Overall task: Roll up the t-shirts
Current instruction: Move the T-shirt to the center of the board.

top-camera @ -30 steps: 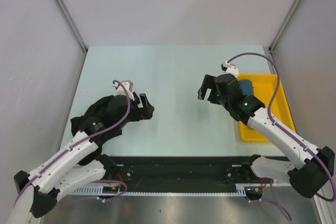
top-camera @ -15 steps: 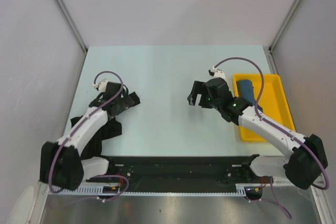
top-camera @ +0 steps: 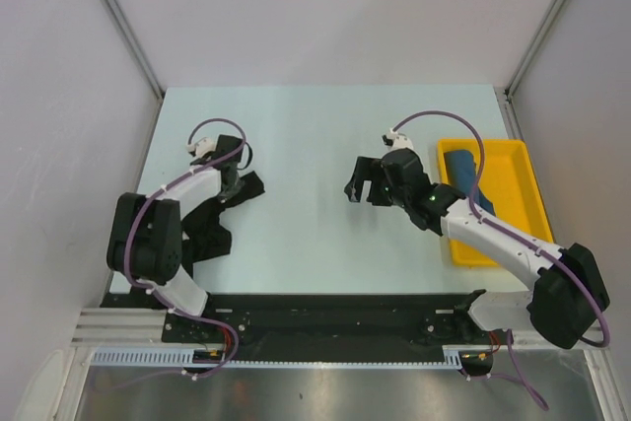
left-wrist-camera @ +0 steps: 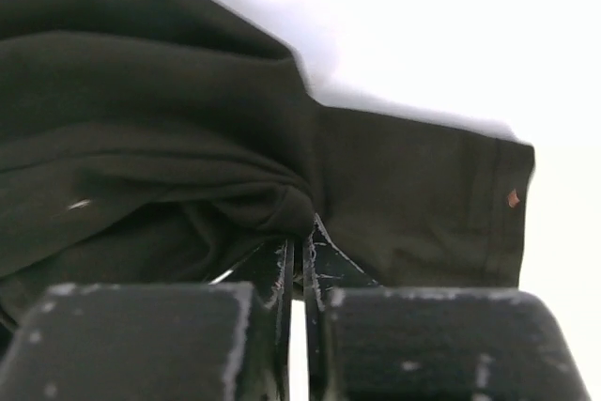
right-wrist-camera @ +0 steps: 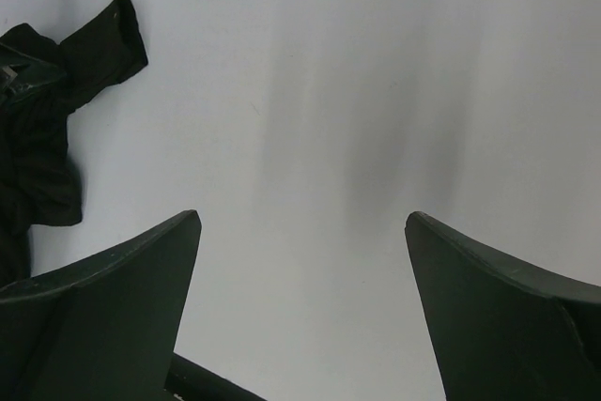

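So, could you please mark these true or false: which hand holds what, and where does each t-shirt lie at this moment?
1. The left hand is closed on the black t-shirt. True.
2. The blue t-shirt lies in the yellow tray. True.
3. The right hand holds the blue t-shirt. False: it is open and empty, over the bare table.
4. The black t-shirt is neatly rolled. False: it lies crumpled at the table's left side.

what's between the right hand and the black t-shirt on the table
Nothing: only bare table separates the right hand from the black t-shirt, as the top view shows.
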`<state>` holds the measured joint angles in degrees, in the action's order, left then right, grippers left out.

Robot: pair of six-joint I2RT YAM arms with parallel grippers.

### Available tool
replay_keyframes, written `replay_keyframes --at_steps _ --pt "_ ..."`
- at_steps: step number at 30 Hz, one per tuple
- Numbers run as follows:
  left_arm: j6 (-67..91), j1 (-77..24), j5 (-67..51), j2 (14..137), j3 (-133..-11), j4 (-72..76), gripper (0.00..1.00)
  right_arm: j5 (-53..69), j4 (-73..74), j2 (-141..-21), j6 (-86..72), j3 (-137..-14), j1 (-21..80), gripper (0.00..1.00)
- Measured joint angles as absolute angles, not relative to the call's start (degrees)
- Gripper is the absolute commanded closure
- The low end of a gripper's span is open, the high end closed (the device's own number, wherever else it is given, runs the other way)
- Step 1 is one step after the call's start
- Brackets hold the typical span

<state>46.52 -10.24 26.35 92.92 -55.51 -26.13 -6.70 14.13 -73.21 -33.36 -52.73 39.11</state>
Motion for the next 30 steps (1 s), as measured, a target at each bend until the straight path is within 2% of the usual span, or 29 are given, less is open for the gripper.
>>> replay_keyframes --at_steps 3,7,8,9,10,12,13,16,20,25,30 --pt "45.87 -13.91 25.17 92.84 -55.64 -25.41 1.0 -6.57 13.78 -73.19 -33.32 -51.51 37.95 0.05" --pt "45.93 -24.51 20.71 90.65 -56.62 -24.1 1.0 -6.59 13.78 -72.36 -33.41 -49.41 36.05 0.06" --pt "45.91 -27.7 19.16 90.39 -58.04 -24.08 0.96 -6.63 13.82 -71.94 -33.43 -48.99 35.64 0.06" --pt "45.84 -30.57 17.43 90.32 -60.1 -23.97 0.72 -6.63 13.85 -71.31 -33.45 -48.53 35.05 0.06" --pt "45.74 -32.62 16.05 90.32 -61.95 -23.68 0.57 -6.63 13.98 -70.76 -33.45 -48.31 34.68 0.06" --pt "45.47 -36.29 12.1 90.06 -65.84 -21.54 0.37 -6.94 14.37 -69.54 -33.47 -48.18 33.89 0.06" --pt "45.04 -37.01 10.85 89.65 -66.76 -20.56 0.33 -7.14 14.48 -68.95 -33.5 -48.18 33.76 0.06" --pt "44.53 -36.84 9.15 86.5 -67.18 -19.46 0.32 -7.51 14.61 -68.01 -33.91 -48.18 34.76 0.08" --pt "44.56 -33.23 8.6 79.9 -63.61 -20.03 0.39 -8.8 14.41 -68.95 -35.18 -48.18 40.45 0.13" --pt "44.51 -28.27 9.41 68.27 -53.39 -22.15 0.46 -10.07 12.29 -74.11 -36.58 -48.18 47.07 0.25" --pt "45.23 -30.83 8.86 61.08 -38.44 -21.65 0.49 -10.68 9.26 -80.99 -35.09 -48.14 44.58 0.32"
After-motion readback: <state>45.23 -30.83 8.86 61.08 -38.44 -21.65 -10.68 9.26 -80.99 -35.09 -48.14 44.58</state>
